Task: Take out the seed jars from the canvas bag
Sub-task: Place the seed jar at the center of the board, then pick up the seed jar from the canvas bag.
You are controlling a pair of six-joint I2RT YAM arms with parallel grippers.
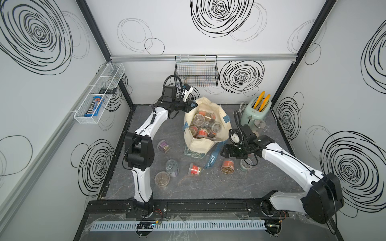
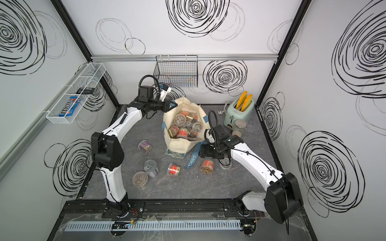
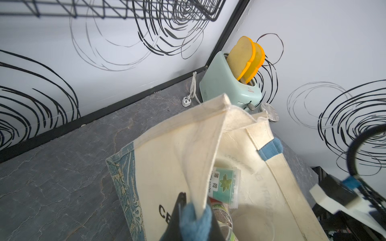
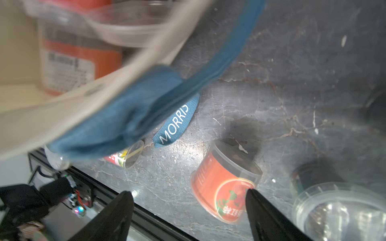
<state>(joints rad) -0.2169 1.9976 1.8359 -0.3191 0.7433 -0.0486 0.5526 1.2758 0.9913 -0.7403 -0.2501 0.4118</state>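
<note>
Parted fingers (image 4: 263, 215) hover by an orange-labelled seed jar (image 4: 224, 183).

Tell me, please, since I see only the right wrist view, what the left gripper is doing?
Observer: The left gripper is shut on the bag's far handle, holding the mouth up.
Operator: Are any jars lying out over on the left?
Observer: Yes, three: a purple jar, a silver-lidded jar and a brown-filled jar.
Operator: What stands in the far right corner?
Observer: A toaster with two slices in its slots.
</note>
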